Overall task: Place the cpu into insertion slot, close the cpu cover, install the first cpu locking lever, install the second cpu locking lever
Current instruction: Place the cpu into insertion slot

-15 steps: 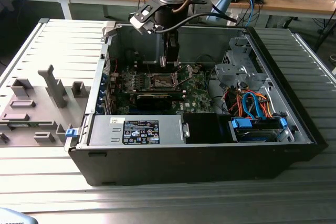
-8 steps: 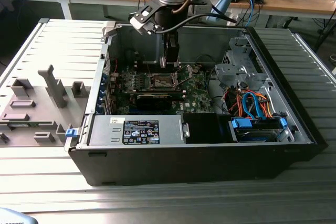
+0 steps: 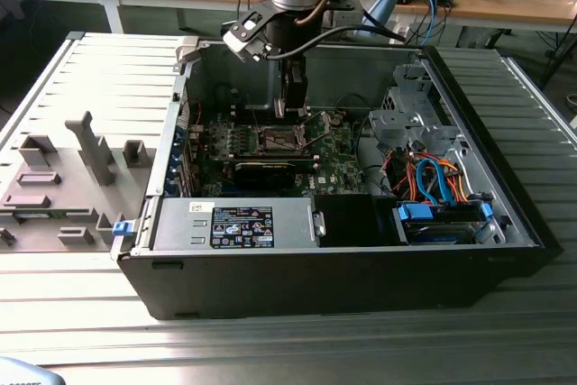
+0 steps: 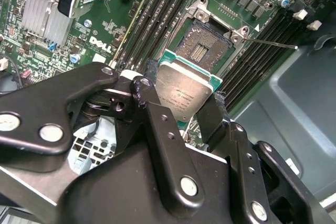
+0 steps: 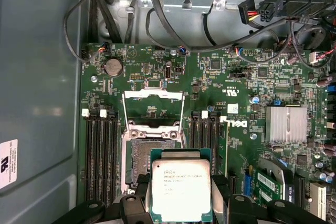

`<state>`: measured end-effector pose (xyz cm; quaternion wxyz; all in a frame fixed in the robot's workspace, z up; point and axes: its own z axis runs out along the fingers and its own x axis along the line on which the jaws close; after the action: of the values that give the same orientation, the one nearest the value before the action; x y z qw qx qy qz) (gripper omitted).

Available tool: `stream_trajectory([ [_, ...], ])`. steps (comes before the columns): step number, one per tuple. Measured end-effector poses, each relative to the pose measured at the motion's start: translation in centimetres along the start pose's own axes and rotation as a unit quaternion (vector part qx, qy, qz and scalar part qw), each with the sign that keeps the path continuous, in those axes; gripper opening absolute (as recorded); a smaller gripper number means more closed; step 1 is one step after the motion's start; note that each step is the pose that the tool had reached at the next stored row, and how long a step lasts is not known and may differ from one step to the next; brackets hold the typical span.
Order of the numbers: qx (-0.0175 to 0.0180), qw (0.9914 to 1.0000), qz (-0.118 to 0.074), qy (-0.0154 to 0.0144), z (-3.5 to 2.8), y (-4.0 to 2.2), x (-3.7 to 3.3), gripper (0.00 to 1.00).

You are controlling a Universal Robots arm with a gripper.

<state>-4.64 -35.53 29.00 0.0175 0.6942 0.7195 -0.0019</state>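
Cpu (image 5: 181, 190) is clamped in the gripper (image 5: 181, 196), fingers (image 5: 137, 195) pressing two opposite edges, silver top facing the first wrist camera. It is held off the board, overlapping one corner of the insertion slot (image 5: 147, 161), not seated. The slot's dark contact field is bare.

Exterior view, from its left to its right:
- Grey fixture tray (image 3: 63, 178) at 9 o'clock from the computer case (image 3: 343, 268), apart from it.
- Case open, lying on its side.
- Power supply (image 3: 239, 223) along the near wall, about 7 o'clock from the insertion slot (image 3: 279, 140).
- Arm enters from 12 o'clock. Gripper (image 3: 290, 105) hangs just above the slot, over the green motherboard (image 3: 338, 155).
- Drive cage (image 3: 401, 123) at 3 o'clock from the slot, with the blue and orange cables (image 3: 433, 178) below it, around 4 o'clock.

First wrist view:
- Cpu cover (image 5: 153, 111) flipped open, silver frame standing at the slot's far edge.
- Black memory slots (image 5: 100, 150) flank the socket on both sides.
- Finned heatsink (image 5: 286, 124) sits well apart.

Second wrist view:
- Cpu (image 4: 184, 95) tilted between the fingers (image 4: 142, 85), gripper (image 4: 181, 100) shut on it.
- Insertion slot (image 4: 205, 45) just beyond the chip.
- Thin wire lever (image 4: 273, 43) juts out from one slot corner.
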Motion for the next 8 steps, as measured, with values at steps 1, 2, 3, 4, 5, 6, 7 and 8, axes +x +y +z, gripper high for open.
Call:
stream_trajectory([
  [1, 0.0, 1.0, 0.0, 0.0, 0.02, 0.0, 0.0, 0.55],
  [2, 0.0, 1.0, 0.0, 0.0, 0.04, 0.0, 0.0, 0.55],
  [3, 0.0, 1.0, 0.0, 0.0, 0.08, 0.0, 0.0, 0.55],
  [4, 0.0, 1.0, 0.0, 0.0, 0.11, 0.0, 0.0, 0.55],
  [5, 0.0, 1.0, 0.0, 0.0, 0.15, 0.0, 0.01, 0.55],
  [6, 0.0, 1.0, 0.0, 0.0, 0.19, 0.0, 0.01, 0.55],
  [7, 0.0, 1.0, 0.0, 0.0, 0.21, 0.0, 0.01, 0.55],
  [8, 0.0, 1.0, 0.0, 0.0, 0.23, 0.0, 0.01, 0.55],
])
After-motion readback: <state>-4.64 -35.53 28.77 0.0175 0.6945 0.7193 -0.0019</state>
